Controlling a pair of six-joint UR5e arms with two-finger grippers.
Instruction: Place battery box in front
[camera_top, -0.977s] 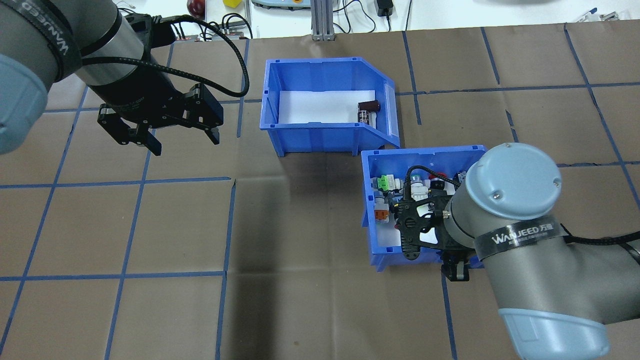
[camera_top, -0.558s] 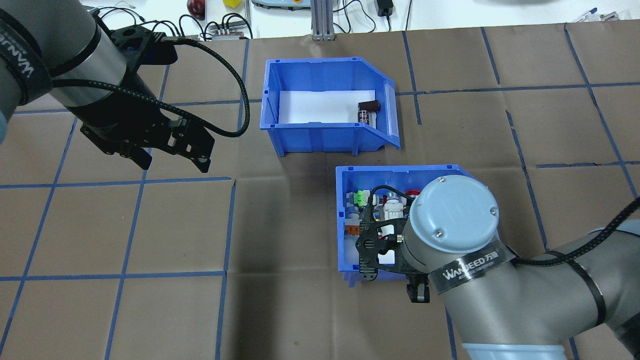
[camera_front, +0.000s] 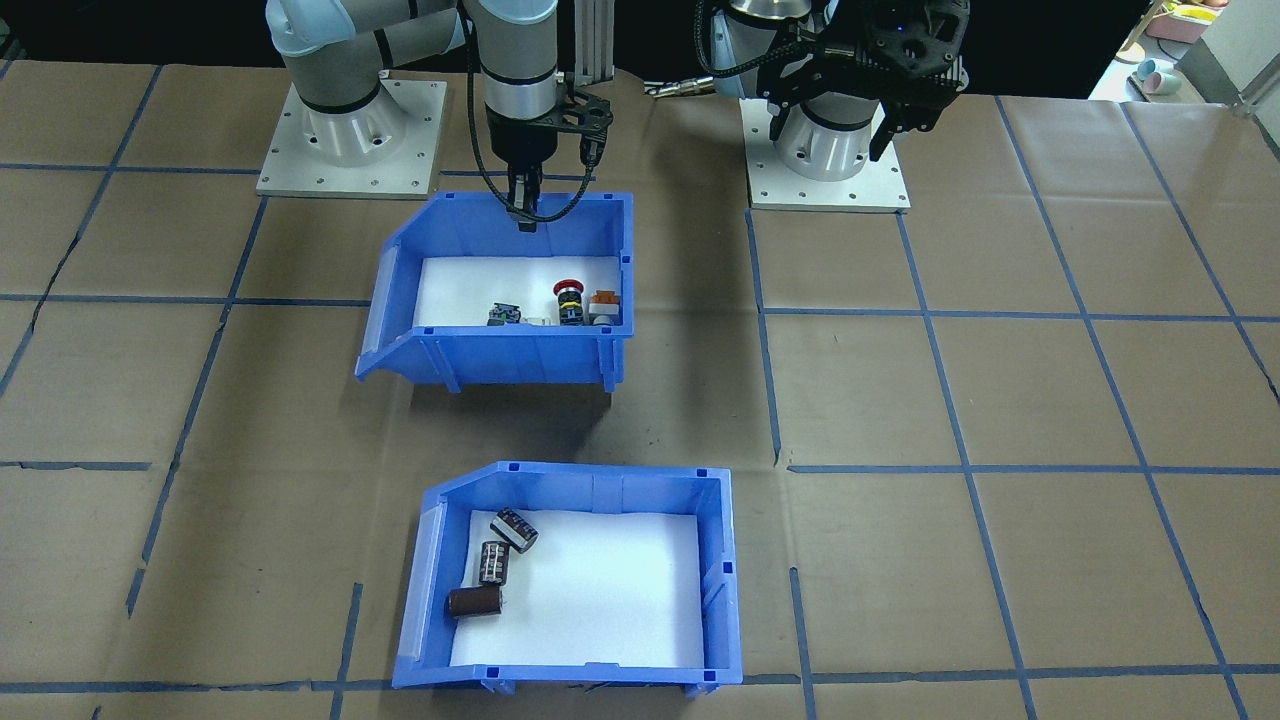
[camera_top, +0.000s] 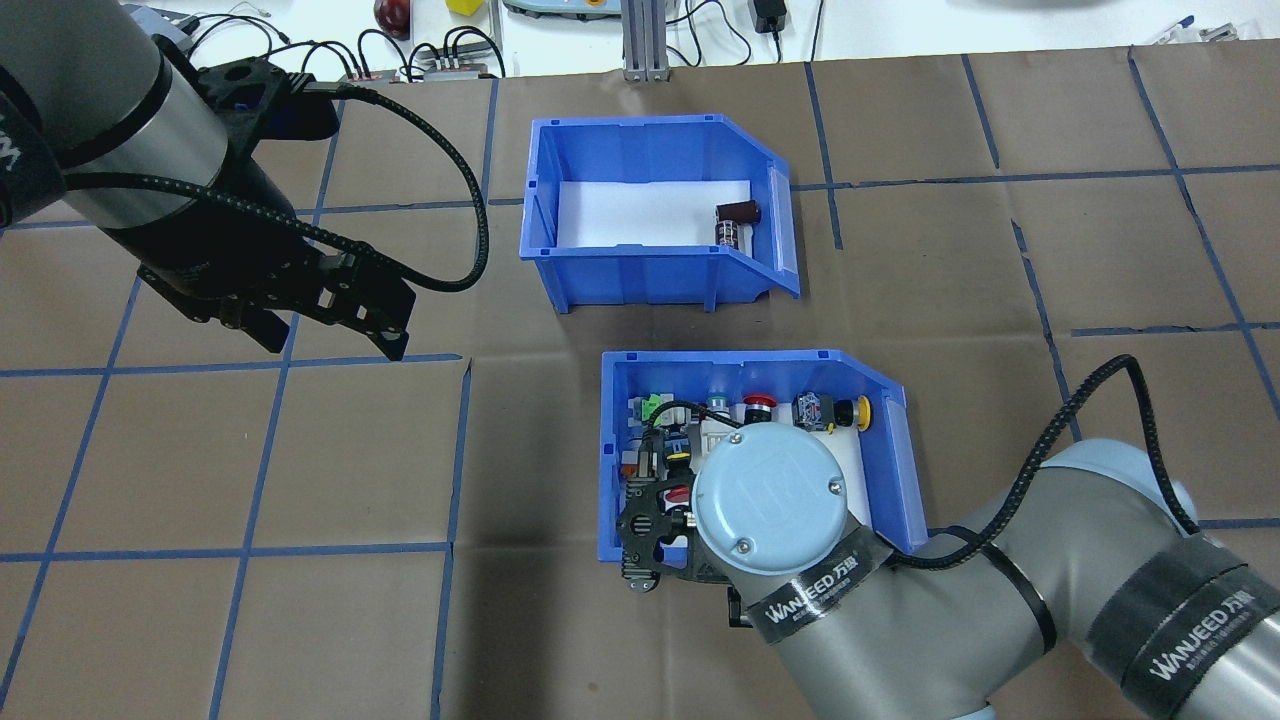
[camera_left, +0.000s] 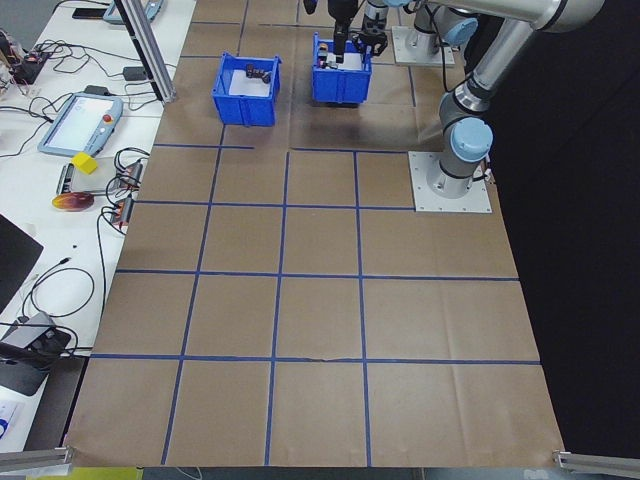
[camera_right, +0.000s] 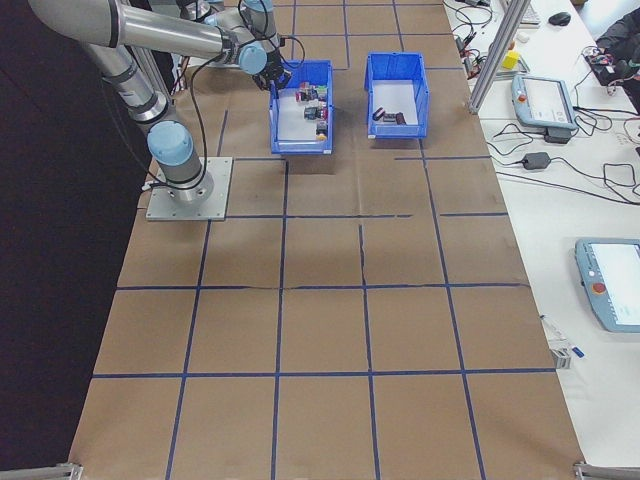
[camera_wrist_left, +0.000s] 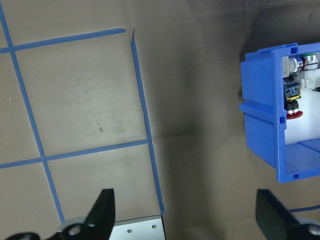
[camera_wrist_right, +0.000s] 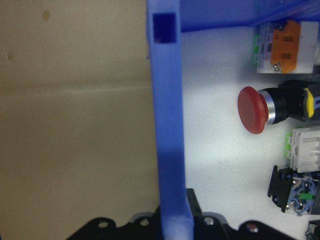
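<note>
The battery box (camera_top: 640, 275) is a blue bin with a white liner and a few dark cylinders (camera_top: 738, 215). It stands on the far side from the robot, and shows low in the front-facing view (camera_front: 590, 490). My right gripper (camera_front: 523, 212) is shut on the robot-side wall (camera_wrist_right: 167, 125) of a second blue bin (camera_top: 890, 440) that holds colourful push-button switches. That bin sits between the robot and the battery box. My left gripper (camera_top: 330, 340) hangs open over bare table to the left, with nothing between its fingers.
Brown paper with a blue tape grid covers the table (camera_top: 300, 480). Cables, a red object and a yellow block lie beyond the far edge (camera_top: 420, 30). The arm bases (camera_front: 350, 140) stand on plates at the robot side. The left wrist view catches the switch bin's corner (camera_wrist_left: 270, 125).
My right arm has dragged the switch bin leftward and toward the robot, away from the battery box's corner. My left arm has drawn back toward the robot, still open. The battery box has not moved.
</note>
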